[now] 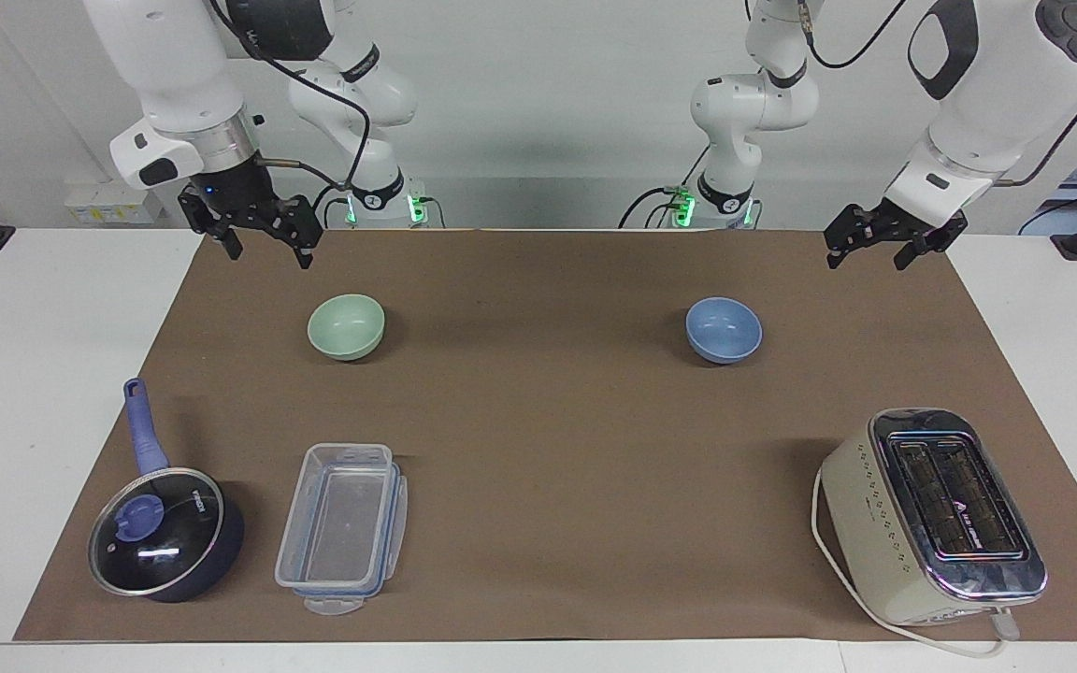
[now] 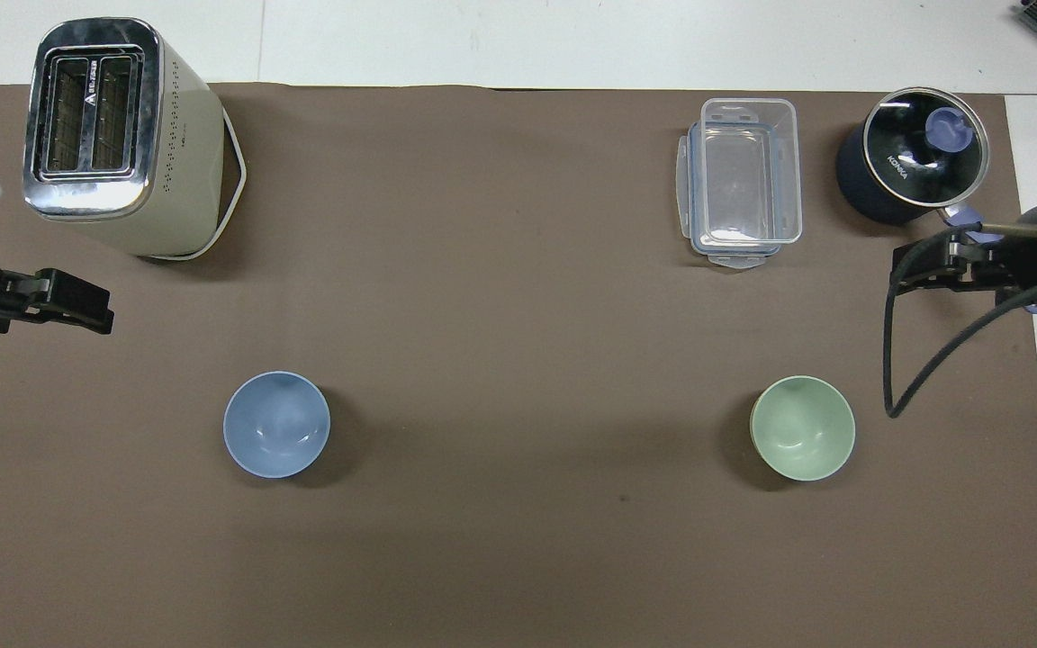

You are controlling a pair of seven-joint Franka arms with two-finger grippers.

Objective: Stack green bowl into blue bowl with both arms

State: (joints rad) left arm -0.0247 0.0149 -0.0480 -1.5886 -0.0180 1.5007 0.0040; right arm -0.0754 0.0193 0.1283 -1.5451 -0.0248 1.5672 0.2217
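Note:
The green bowl (image 1: pixel 346 326) (image 2: pixel 803 427) stands upright on the brown mat toward the right arm's end. The blue bowl (image 1: pixel 724 329) (image 2: pixel 276 424) stands upright toward the left arm's end, level with it and well apart from it. Both bowls hold nothing. My right gripper (image 1: pixel 267 250) (image 2: pixel 919 265) hangs open and empty in the air over the mat at its own end, clear of the green bowl. My left gripper (image 1: pixel 868 258) (image 2: pixel 86 306) hangs open and empty over the mat at its own end, clear of the blue bowl.
Farther from the robots stand a cream toaster (image 1: pixel 931 514) (image 2: pixel 113 135) at the left arm's end, and at the right arm's end a clear plastic container (image 1: pixel 342 519) (image 2: pixel 743 180) beside a dark lidded pot (image 1: pixel 160 533) (image 2: pixel 910 157) with a blue handle.

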